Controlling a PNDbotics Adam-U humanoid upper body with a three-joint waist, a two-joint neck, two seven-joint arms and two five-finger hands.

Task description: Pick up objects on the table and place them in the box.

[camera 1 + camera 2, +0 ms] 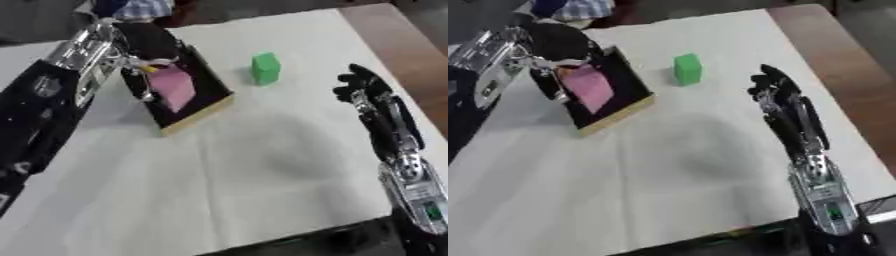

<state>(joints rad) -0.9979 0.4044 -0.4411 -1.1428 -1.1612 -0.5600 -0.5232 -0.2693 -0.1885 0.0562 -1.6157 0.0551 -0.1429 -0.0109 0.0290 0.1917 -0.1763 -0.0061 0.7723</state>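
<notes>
While the white table (219, 170) fills most of both views, a brown strip of its far right edge shows beyond the cloth-like surface. At the upper left stands the box (197, 107), a shallow dark tray with a pale wooden rim, lying flat on the table so that its open face is turned up. The left hand (144, 67) comes in from the upper left on a black and silver arm and sits at the box's opening; its fingers are bent around or against a pink object (173, 86) that lies inside the box, though whether they actually pinch it or only touch it cannot be told. The right hand (779, 95) reaches in from the lower right, hovering above the table with its fingers straight and close together, pointing away from the robot and holding nothing. Just beyond those fingertips and a little to the left, a green block (266, 68) stands upright on the table, near the box's right side but apart from both box and hand.
</notes>
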